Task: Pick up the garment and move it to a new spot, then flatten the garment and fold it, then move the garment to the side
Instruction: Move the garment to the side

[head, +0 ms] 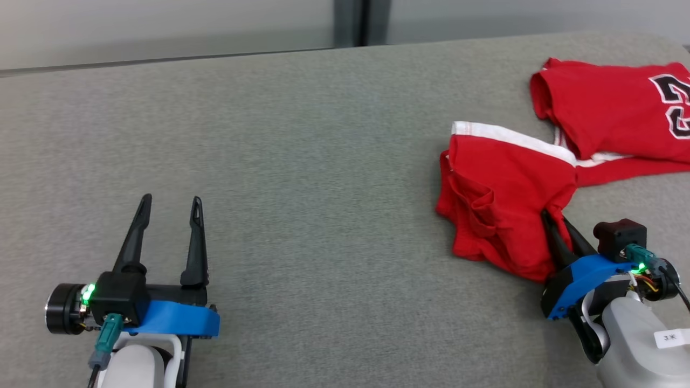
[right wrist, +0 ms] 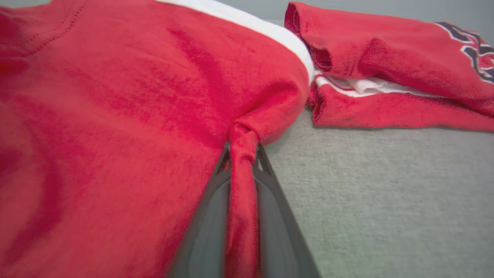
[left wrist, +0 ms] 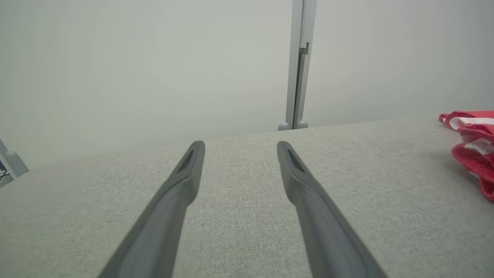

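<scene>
Red garment, white trim, black numeral; grey table.

We look over a wide surface covered in grey woven fabric. Behind its far edge stands a pale, plain wall, split by a grey upright post. The light is soft and even.

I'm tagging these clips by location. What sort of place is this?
Probably a lab or office test area, not a home: a grey fabric-covered table, plain pale partition panels joined by a metal post, and a red garment lying on it.
</scene>
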Controlling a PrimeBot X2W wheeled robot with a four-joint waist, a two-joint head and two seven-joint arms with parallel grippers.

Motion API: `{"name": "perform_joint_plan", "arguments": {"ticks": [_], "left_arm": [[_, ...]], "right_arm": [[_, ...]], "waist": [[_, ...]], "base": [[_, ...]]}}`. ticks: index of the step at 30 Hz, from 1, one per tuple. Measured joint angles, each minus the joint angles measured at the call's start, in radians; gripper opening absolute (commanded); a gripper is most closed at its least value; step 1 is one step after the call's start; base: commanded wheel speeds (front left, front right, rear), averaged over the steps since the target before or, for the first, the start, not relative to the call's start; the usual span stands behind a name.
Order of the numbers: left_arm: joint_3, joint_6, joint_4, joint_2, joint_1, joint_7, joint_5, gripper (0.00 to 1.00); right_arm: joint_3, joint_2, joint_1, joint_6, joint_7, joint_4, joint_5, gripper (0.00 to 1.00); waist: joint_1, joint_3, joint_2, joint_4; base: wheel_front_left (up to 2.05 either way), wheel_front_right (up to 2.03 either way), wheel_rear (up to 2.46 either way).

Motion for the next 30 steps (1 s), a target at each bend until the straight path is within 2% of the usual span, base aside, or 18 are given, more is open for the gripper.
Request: {"name": "perform_joint_plan", "arguments": {"ticks": [7,14,18,22,30], "left_arm": [[0.006,-0.003,-0.018,0.022,-0.029,0.000,0.002,1.00],[0.005,-0.007,-0.053,0.029,-0.049,0.000,0.003,1.00],[0.006,-0.009,-0.082,0.033,-0.058,0.000,0.002,1.00],[0.011,-0.010,-0.118,0.041,-0.072,0.000,0.002,1.00],[0.013,-0.013,-0.195,0.070,-0.098,0.000,0.009,1.00]], "right_arm": [[0.007,-0.020,-0.016,0.000,0.000,-0.079,-0.014,0.00],[0.061,-0.077,-0.146,0.000,0.014,-0.124,-0.049,0.00],[0.083,-0.141,-0.237,0.000,0.062,-0.131,-0.052,0.00],[0.091,-0.248,-0.314,0.000,0.109,-0.132,-0.048,0.00],[0.093,-0.428,-0.453,0.000,0.196,-0.079,0.032,0.00]], "waist": [[0.0001,0.051,0.0000,-0.067],[0.0000,0.082,0.0000,-0.054],[0.0000,0.112,0.0000,-0.042],[0.0000,0.154,0.0000,-0.035],[0.0001,0.248,0.0000,-0.034]], "base": [[0.00,0.00,0.00],[0.00,0.00,0.00],[0.00,0.00,0.00],[0.00,0.00,0.00],[0.00,0.00,0.00]]}}
